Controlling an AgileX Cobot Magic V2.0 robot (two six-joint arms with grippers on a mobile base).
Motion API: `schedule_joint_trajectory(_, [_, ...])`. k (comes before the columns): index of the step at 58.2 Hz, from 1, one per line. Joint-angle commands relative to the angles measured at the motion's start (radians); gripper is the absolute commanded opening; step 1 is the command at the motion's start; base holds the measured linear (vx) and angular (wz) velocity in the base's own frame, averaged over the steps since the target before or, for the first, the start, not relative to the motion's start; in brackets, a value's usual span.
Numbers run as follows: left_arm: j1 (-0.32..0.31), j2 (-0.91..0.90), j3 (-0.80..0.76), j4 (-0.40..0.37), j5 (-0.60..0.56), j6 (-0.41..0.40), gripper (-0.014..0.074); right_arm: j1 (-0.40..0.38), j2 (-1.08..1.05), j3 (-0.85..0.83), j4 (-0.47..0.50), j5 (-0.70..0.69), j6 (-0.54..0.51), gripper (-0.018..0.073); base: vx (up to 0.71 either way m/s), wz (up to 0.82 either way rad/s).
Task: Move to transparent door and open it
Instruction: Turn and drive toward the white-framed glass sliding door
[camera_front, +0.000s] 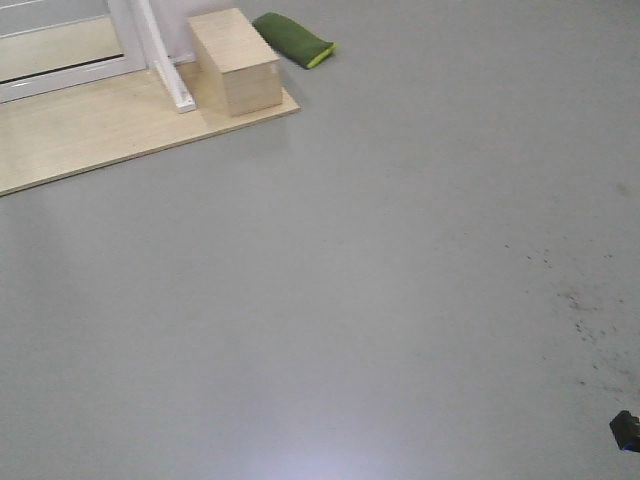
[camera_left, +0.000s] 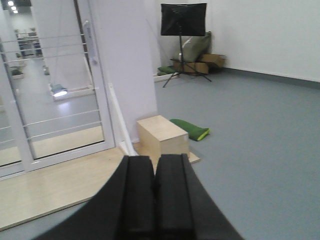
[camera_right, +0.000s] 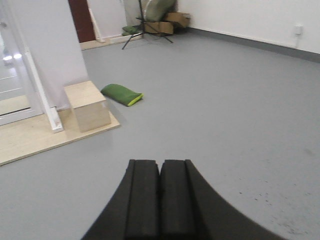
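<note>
The transparent door (camera_left: 65, 100) stands at the left of the left wrist view, clear glass in a white frame with thin white horizontal bars. Its curved silver-grey handle (camera_left: 88, 40) sits on the right stile. In the front view only its bottom rail (camera_front: 70, 78) shows at the top left. My left gripper (camera_left: 155, 165) is shut with nothing in it, well short of the door. My right gripper (camera_right: 160, 167) is also shut and empty, over bare grey floor. The right wrist view shows just the door's edge (camera_right: 10, 85) at far left.
A light wooden platform (camera_front: 90, 130) lies before the door, with a wooden box (camera_front: 235, 60) at its right end by a white post (camera_front: 165, 60). A green bag (camera_front: 295, 40) lies beyond it. A black stand (camera_left: 183, 20) and cardboard boxes (camera_left: 205, 62) are far back. A small black part of me shows front right.
</note>
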Motion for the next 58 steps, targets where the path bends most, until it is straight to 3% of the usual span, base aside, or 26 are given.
schedule_joint_trajectory(1, [0.0, -0.013, 0.015, -0.009, -0.082, -0.009, -0.0006, -0.004, -0.017, 0.005, -0.001, -0.082, -0.008, -0.0006, 0.36, 0.67])
schedule_joint_trajectory(30, [0.0, -0.013, 0.015, -0.009, -0.082, -0.009, -0.0006, -0.004, -0.017, 0.005, -0.001, -0.082, -0.008, -0.0006, 0.37, 0.58])
schedule_joint_trajectory(58, [0.0, -0.013, 0.015, -0.009, -0.082, -0.009, -0.0006, -0.004, -0.017, 0.005, -0.001, -0.081, -0.008, -0.0006, 0.39, 0.32])
